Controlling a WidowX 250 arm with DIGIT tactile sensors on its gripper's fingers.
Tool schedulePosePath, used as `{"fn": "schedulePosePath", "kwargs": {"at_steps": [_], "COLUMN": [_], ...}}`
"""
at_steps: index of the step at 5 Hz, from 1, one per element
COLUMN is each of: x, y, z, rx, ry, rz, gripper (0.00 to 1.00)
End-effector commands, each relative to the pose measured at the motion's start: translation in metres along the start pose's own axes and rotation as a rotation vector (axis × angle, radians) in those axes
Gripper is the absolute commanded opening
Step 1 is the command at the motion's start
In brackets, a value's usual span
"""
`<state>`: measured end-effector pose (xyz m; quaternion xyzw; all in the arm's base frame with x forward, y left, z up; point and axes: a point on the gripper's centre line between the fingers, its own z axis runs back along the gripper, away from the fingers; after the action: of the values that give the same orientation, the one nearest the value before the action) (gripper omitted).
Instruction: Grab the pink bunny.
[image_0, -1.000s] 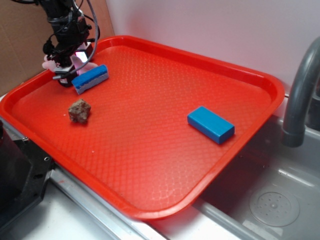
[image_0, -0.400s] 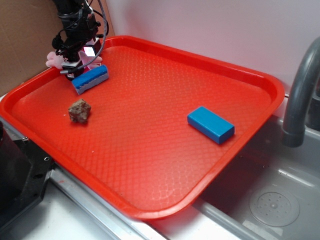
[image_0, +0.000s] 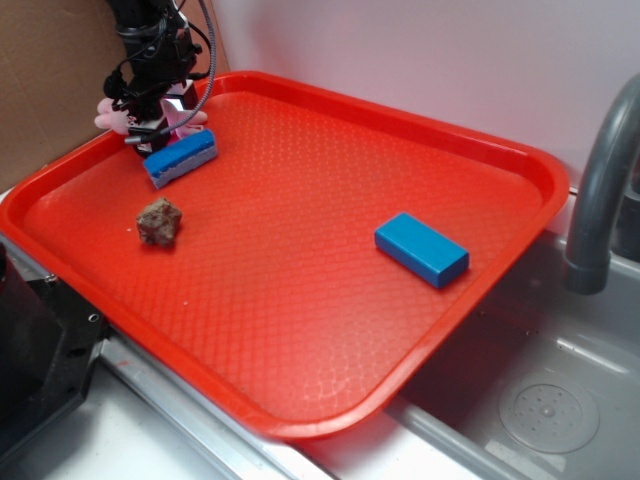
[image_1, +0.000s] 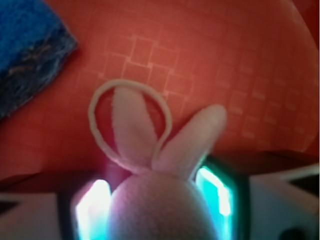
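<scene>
The pink bunny (image_1: 155, 205) fills the bottom of the wrist view, its head held between the two lit fingers (image_1: 92, 207) and its two long ears pointing up over the red tray (image_1: 240, 60). A thin pale loop hangs around one ear. My gripper (image_1: 156, 210) is shut on the bunny. In the exterior view the gripper (image_0: 150, 112) hangs at the tray's far left corner, with the bunny (image_0: 112, 115) sticking out to its left, down near the tray floor. A blue sponge-like block (image_0: 181, 157) lies just below it.
A brown lumpy chunk (image_0: 159, 221) sits on the left part of the red tray (image_0: 300, 260). A blue block (image_0: 421, 249) lies toward the right rim. A grey faucet (image_0: 600, 190) and a metal sink (image_0: 540, 400) are at the right. Cardboard stands behind the arm.
The arm has shifted slightly toward the back with the bunny held in it. The block, chunk and sponge have stayed in place.
</scene>
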<state>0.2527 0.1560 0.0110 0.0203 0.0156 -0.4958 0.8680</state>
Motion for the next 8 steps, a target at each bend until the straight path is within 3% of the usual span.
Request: {"fn": "schedulePosePath", "kwargs": {"at_steps": [1,3,4,5,6,8], "x": [0.005,0.018,0.027,0.034,0.041,0.034], "y": [-0.035,-0.083,-0.099,-0.125,-0.135,-0.125], "z": [0.087,0.192,0.209,0.220,0.213,0.207], "rx": [-0.146,-0.284,-0.249,-0.082,0.157,0.071], "ry": [-0.055,-0.193,-0.201,-0.183,-0.136,-0.145], "rz": [0.199,0.493,0.632,0.758,0.942,0.971], "gripper": [0.00,0.00,0.00,0.00,0.00,0.00]}}
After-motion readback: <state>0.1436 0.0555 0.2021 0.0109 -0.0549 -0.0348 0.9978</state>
